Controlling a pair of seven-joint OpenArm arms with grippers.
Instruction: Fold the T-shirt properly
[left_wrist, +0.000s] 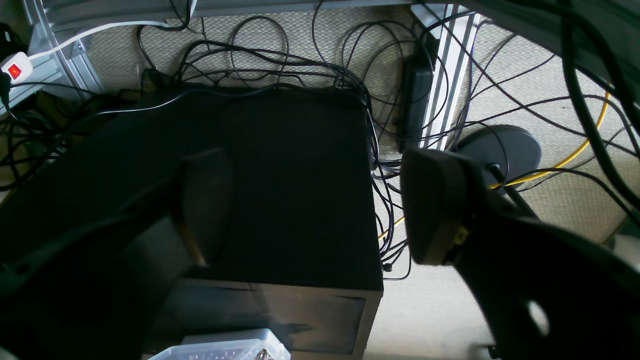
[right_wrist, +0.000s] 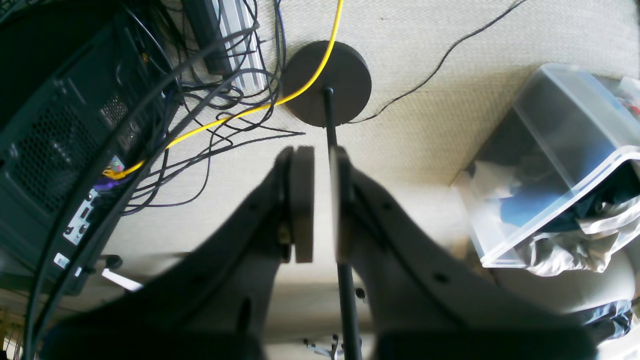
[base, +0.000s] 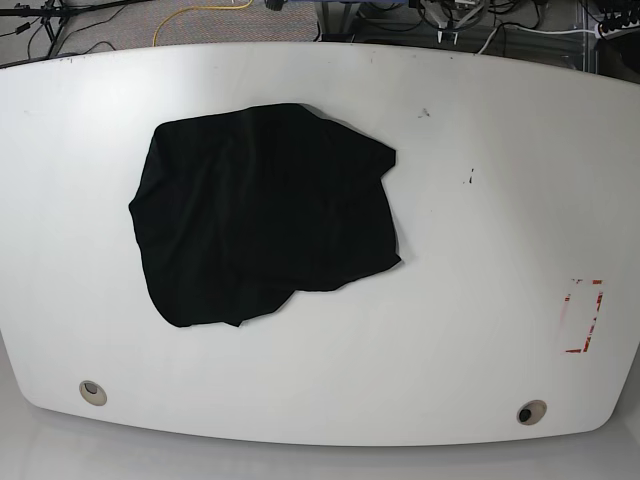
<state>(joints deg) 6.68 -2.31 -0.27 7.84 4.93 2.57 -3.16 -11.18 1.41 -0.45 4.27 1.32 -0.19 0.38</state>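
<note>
The black T-shirt (base: 265, 210) lies crumpled in a rough, uneven square on the left half of the white table (base: 480, 300), in the base view. Neither arm shows in that view. In the left wrist view my left gripper (left_wrist: 320, 205) stands wide open with nothing between its fingers, and it hangs over the floor above a black computer case. In the right wrist view my right gripper (right_wrist: 322, 205) has its pads nearly together and holds nothing; it also looks down at the floor.
Below the wrists are a black computer case (left_wrist: 280, 175), tangled cables (left_wrist: 280, 55), a round stand base (right_wrist: 327, 82) and a clear plastic bin (right_wrist: 560, 150). A red marking (base: 583, 315) sits near the table's right edge.
</note>
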